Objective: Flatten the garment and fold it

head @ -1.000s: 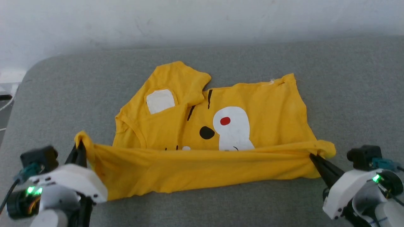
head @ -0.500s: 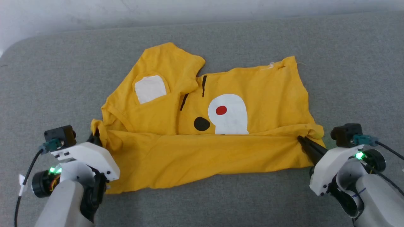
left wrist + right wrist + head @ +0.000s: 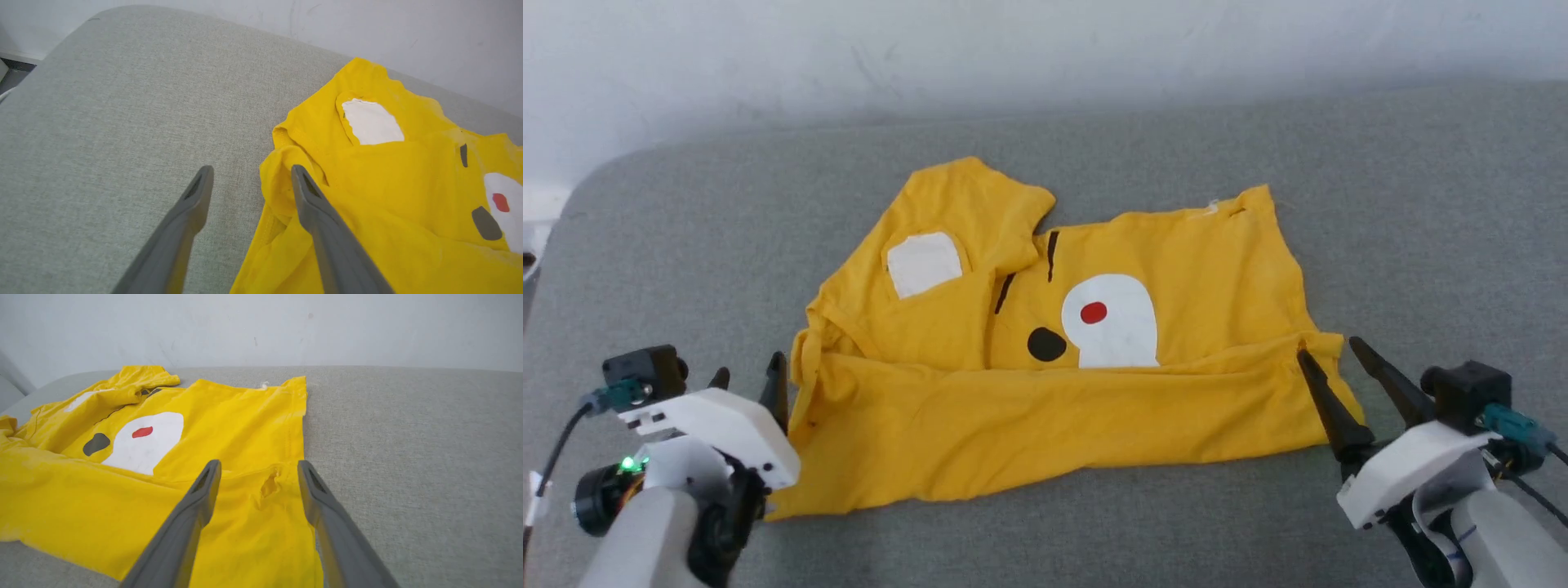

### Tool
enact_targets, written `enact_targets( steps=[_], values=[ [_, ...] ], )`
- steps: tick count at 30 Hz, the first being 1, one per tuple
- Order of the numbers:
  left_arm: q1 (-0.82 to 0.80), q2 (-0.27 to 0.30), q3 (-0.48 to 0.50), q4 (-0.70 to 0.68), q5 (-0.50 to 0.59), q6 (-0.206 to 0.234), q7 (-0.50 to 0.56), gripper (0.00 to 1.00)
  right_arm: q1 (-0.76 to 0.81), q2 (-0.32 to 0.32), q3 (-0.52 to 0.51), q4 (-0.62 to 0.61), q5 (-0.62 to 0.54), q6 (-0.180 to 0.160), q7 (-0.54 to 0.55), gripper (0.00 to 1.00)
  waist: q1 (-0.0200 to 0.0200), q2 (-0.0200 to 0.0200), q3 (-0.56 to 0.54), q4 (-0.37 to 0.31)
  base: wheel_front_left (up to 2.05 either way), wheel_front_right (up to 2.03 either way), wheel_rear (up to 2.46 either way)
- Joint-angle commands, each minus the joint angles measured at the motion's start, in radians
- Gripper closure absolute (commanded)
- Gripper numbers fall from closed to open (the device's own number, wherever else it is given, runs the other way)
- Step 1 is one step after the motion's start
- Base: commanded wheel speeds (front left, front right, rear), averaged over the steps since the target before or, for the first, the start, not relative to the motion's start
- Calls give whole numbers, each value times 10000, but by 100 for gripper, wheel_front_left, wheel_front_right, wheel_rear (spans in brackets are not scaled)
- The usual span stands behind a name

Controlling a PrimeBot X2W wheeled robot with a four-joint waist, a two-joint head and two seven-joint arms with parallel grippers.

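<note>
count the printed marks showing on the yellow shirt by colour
white patches: 2
black marks: 3
red dot: 1
total showing on the garment: 6

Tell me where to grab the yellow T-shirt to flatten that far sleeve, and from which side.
Probably the free hem of the sleeve, where it lies doubled over the garment. Come from above on the left with the open left gripper: that hem sits on top, exposed, nearest that arm.
</note>
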Motion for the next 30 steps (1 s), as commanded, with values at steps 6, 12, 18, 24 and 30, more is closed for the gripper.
enact_targets(
  steps=[6, 12, 18, 24, 30],
  values=[
    [654, 1141, 115, -1289, -523, -292, 1893, 0, 1077, 499, -900, -1323, -785, -21, -63, 0, 2, 0, -693, -284, 0, 0, 0],
    [1408, 2280, -52, -2788, -1279, -345, 4689, 0, 1915, 875, -1510, -2755, -1456, -21, 578, 0, 2, 0, -787, -508, 0, 0, 0],
    [1818, 2376, -524, -2977, -1414, -101, 5790, 0, 2258, 1110, -1803, -3750, -1785, -21, 1116, 0, 2, 0, -600, -693, 0, 0, 0],
    [1281, 2002, -1316, -1573, -815, 63, 5940, 0, 2220, 1187, -1842, -4268, -1819, -21, 1385, 0, 2, 0, -297, -833, 0, 0, 0],
    [711, 1250, -2018, -127, -705, -220, 5981, 20, 2265, 1150, -1806, -4335, -1761, -21, 1641, 0, 2, 0, -286, -999, 0, 0, 0]
  ],
)
